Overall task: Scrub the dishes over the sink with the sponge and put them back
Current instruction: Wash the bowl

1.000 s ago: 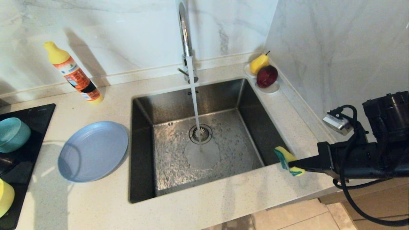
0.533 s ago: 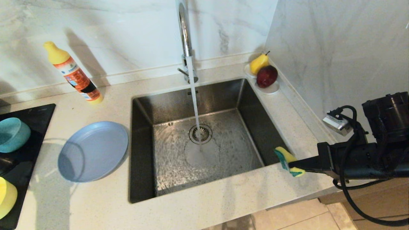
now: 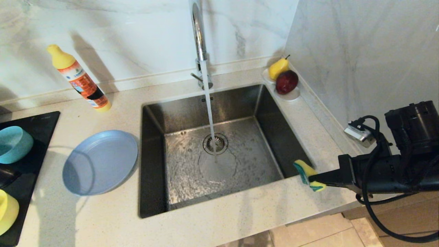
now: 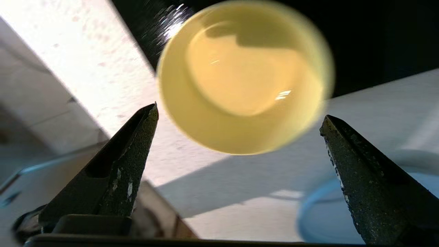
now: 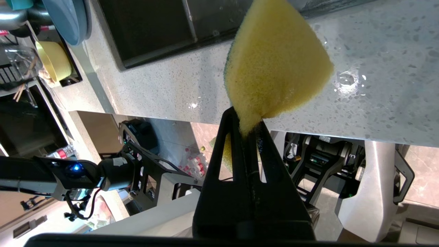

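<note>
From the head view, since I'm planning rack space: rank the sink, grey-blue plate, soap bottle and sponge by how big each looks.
1. Sink, by far the largest.
2. Grey-blue plate.
3. Soap bottle, which stands farther back, so it may look smaller than it is.
4. Sponge, smallest, pinched in the right gripper.

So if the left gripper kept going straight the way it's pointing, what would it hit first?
Most likely the yellow-green bowl: it sits just ahead of the open left gripper, roughly centred between the fingers. Depth is unclear, so how far off it sits can't be judged.
</note>
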Motion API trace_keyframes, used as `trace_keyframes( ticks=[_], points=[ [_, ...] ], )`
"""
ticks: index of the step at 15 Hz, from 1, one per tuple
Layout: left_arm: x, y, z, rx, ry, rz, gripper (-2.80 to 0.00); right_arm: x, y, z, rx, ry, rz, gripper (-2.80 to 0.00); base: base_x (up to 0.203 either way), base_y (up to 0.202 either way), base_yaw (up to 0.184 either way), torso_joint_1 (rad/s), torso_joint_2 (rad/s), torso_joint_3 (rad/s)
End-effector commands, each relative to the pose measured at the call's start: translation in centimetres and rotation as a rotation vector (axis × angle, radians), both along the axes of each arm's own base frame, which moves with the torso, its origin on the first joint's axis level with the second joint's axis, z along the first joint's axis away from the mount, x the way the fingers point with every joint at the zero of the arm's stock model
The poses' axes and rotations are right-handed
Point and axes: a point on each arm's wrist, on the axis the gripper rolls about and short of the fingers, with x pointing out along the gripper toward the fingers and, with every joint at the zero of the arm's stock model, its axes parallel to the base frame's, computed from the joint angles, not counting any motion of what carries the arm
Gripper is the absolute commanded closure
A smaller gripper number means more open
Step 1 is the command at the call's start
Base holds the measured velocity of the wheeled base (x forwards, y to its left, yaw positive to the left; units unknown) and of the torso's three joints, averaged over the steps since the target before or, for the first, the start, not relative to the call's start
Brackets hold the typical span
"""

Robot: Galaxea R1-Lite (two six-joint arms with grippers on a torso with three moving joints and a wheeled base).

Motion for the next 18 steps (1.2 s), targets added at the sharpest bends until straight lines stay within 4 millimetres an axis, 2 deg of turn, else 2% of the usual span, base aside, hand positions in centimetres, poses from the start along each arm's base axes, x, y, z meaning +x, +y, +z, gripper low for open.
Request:
trace_keyframes(
  ticks=[1, 11, 18],
  points=[
    [-0.3, 0.0, -2.1, -0.031, 0.064, -0.008, -2.80, 0.0, 0.0, 0.2, 0.005, -0.005, 0.002, 0.00, 0.000, 0.000, 0.000, 0.000, 0.00, 0.000],
    [0.3, 3.3, -7.1, -0.047, 0.116, 0.031, -2.80, 0.8, 0.2, -0.6, -0.011, 0.023, -0.007, 0.00, 0.000, 0.000, 0.000, 0.000, 0.00, 0.000],
    [0.5, 3.3, -7.6, -0.011, 0.065, 0.020, -2.80, 0.9, 0.2, -0.9, -0.031, 0.011, 0.012, 0.00, 0.000, 0.000, 0.000, 0.000, 0.00, 0.000]
  ],
)
